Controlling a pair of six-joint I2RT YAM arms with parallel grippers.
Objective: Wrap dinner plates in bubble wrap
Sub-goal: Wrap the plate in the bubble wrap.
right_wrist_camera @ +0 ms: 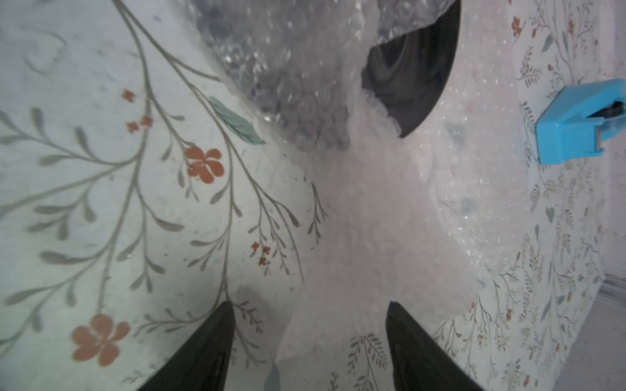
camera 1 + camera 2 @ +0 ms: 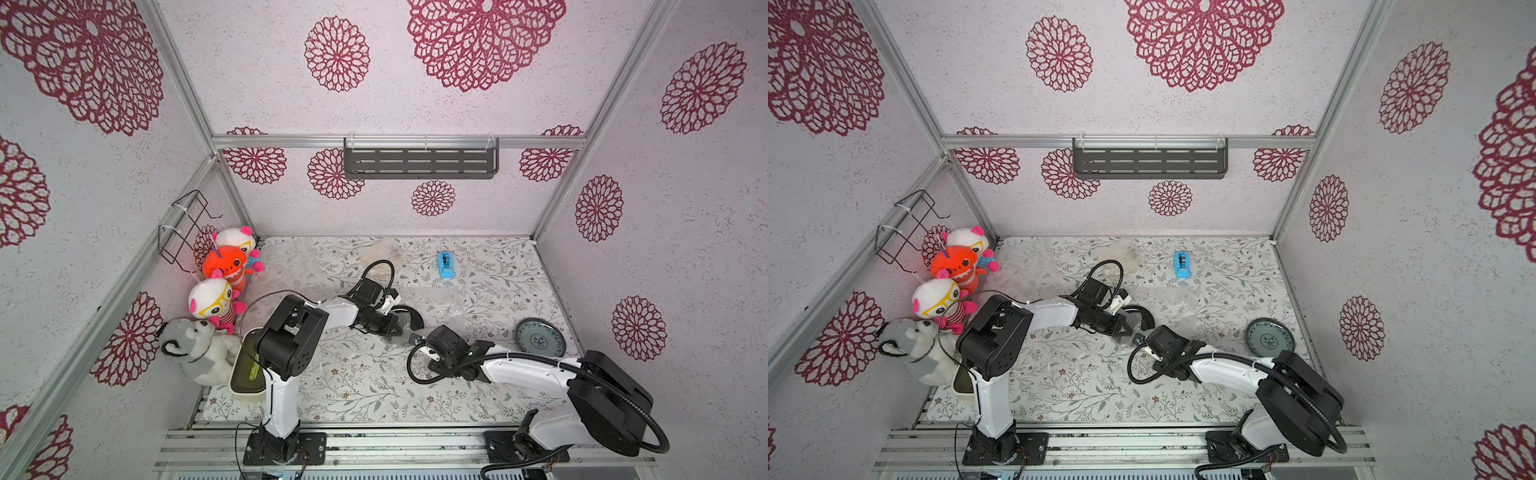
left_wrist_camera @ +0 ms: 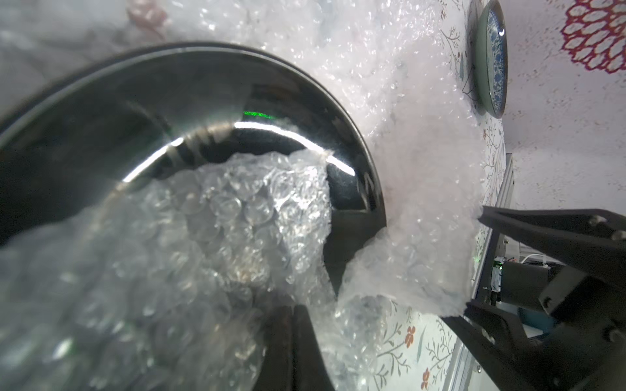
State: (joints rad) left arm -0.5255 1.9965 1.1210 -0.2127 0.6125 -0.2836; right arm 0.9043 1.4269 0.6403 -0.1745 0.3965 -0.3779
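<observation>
Glossy black plate sits near the middle of the table on the bubble wrap in both top views, with your left gripper over its rim and your right gripper just beside. Left wrist view: the left gripper is clamped on a wrap fold lying across the plate. Right wrist view: the right gripper has its jaws apart, with wrap bunched between them and the plate beyond.

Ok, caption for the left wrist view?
The left hand pinches bubble wrap folded over the black plate; right hand open at the wrap's edge.
</observation>
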